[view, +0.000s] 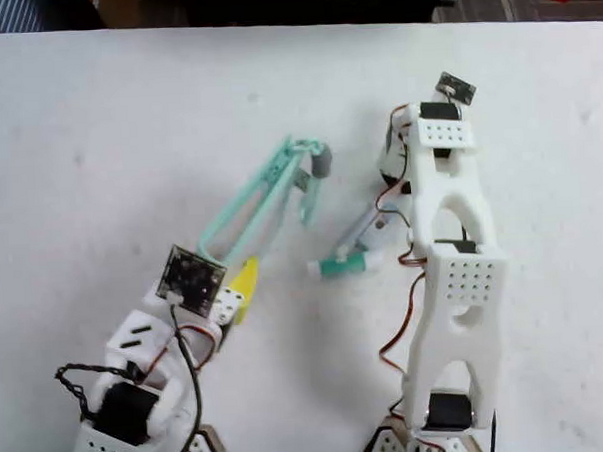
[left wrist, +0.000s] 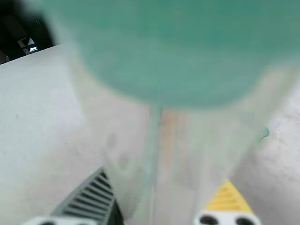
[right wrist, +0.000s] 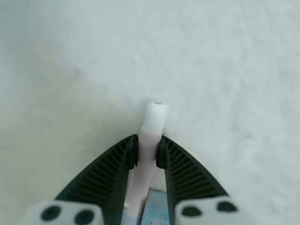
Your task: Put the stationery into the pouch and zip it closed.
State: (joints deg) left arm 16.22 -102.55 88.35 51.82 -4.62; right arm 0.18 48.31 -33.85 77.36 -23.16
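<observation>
Left fingers [left wrist: 96,194] closed on end of clear, teal-edged pouch [view: 260,200]; one finger yellow, other grey ribbed, pouch filling gap between. Rest of pouch stretches ahead of fingertips over white worktop [view: 107,124]. Right fingers [right wrist: 129,154] clamped on pale pen [right wrist: 153,117], held lengthwise between them, open-ended tip poking past fingertips.

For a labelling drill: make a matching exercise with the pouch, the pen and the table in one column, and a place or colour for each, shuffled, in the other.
Things:
1. pouch
2. pen
3. table

Place or colour:
a. white all over
b. clamped in the right gripper
c. held in the left gripper

Pairs: 1-c, 2-b, 3-a.
</observation>
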